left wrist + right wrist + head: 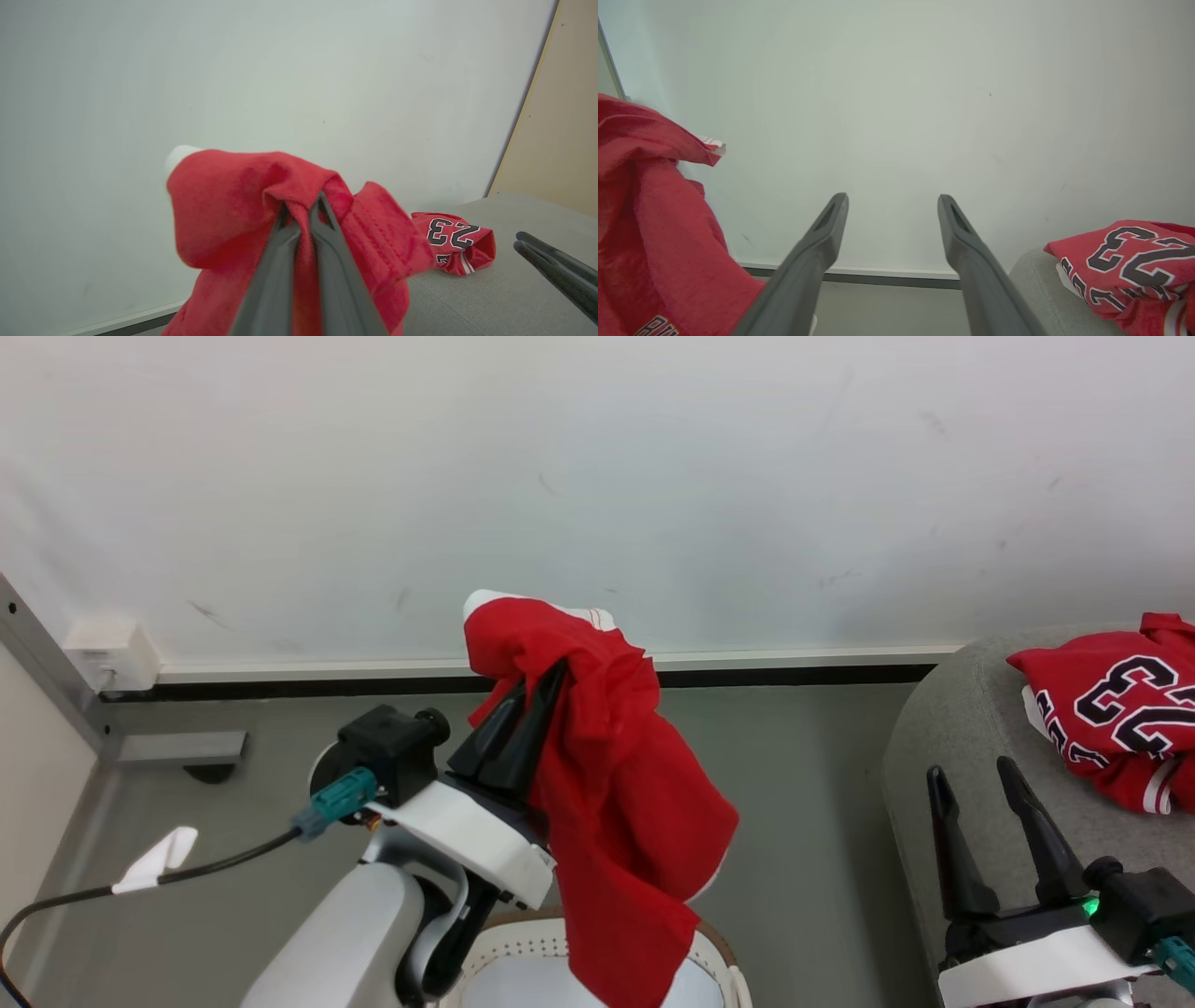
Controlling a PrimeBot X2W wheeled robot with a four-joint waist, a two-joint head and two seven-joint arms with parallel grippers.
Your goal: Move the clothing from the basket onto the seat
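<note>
My left gripper (541, 686) is shut on a red jersey (616, 803), which hangs from its fingers above the cream-white basket (523, 943) at the bottom of the head view. In the left wrist view the fingertips (301, 210) pinch a fold of that red cloth (224, 205). A second red jersey (1120, 709) with black-and-white numbers lies crumpled on the grey seat (943, 728) at the right. My right gripper (971, 779) stands open over the seat's near-left part, short of that jersey, with nothing between its fingers (831, 224).
A white wall with a dark skirting strip (327, 683) runs behind everything. Grey floor (803, 840) lies between basket and seat. A grey metal post (56, 672) and a small white wall box (112, 653) stand at the far left.
</note>
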